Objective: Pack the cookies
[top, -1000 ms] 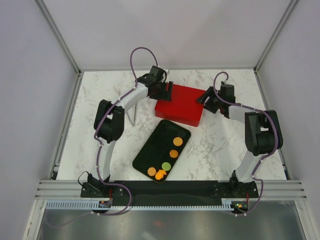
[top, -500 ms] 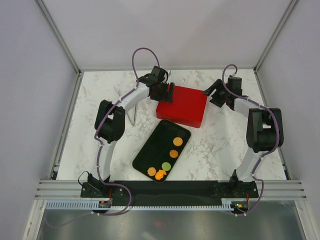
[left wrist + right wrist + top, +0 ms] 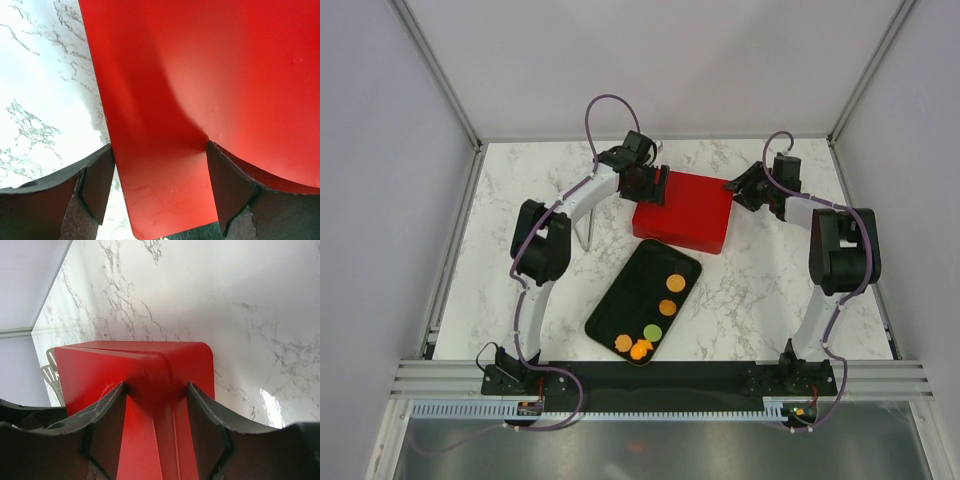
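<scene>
The cookies [image 3: 667, 308] are several small flat discs, orange and one green, lying on a black tray [image 3: 630, 290] in the top view, toward its near and right parts. Behind the tray sits a red box [image 3: 685, 210]. My left gripper [image 3: 655, 186] holds the box's left edge; in the left wrist view the red box [image 3: 225, 75] fills the gap between the left gripper's [image 3: 160, 150] fingers. My right gripper [image 3: 735, 190] is at the box's far right corner. In the right wrist view the right gripper's [image 3: 156, 385] fingers pinch a ridge of the red box [image 3: 100, 365].
A pair of metal tongs lies left of the box, beside the left arm. Pale wire prongs [image 3: 50, 370] show past the box's far side. White walls close in the marble table [image 3: 750, 290] at back and both sides.
My right gripper drew away from the box's right side, then came back to its far right corner and narrowed its jaws. The box shifted slightly right. The left gripper stayed put.
</scene>
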You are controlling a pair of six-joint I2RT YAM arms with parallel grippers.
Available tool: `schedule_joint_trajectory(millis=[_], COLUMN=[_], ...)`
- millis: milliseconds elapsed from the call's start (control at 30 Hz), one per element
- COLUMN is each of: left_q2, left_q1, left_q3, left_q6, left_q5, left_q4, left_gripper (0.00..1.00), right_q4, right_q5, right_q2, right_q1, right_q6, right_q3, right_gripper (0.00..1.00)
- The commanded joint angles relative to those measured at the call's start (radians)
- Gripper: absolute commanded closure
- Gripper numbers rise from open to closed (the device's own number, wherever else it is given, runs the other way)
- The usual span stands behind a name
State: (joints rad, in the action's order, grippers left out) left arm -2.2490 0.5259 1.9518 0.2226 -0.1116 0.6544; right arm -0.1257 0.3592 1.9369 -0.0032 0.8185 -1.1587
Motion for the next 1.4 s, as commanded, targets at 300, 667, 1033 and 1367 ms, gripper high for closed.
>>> schedule_joint_trajectory(millis=[300,667,1033,1367], left_q2=[-0.05,-0.063,-0.112,-0.095], left_q1=[0.019,0.016,-0.033,-0.033], left_q3=[0.056,0.073,0.168,0.142], left_q6=[-0.066,-0.054,0.009,0.037], left_q5=[-0.039,-0.042,-0.057,-0.037], left_q4=[0.088,0.1,0.136,0.131], left_gripper=[0.21,0.21,0.2,0.2], right_q4=[0.093,0.124,0.133,0.195], right_q5=[-0.104,-0.123,-0.108,-0.045], right_q2=[0.1,0.117,-0.022,-0.119], right_q1=[0.009,0.026,0.063,0.057], right_q6=[-0.064,-0.091,-0.13,-0.154], right_q3=[0.03,0.054,0.145,0.06], right_gripper=[0.59,0.8,0.96,0.36])
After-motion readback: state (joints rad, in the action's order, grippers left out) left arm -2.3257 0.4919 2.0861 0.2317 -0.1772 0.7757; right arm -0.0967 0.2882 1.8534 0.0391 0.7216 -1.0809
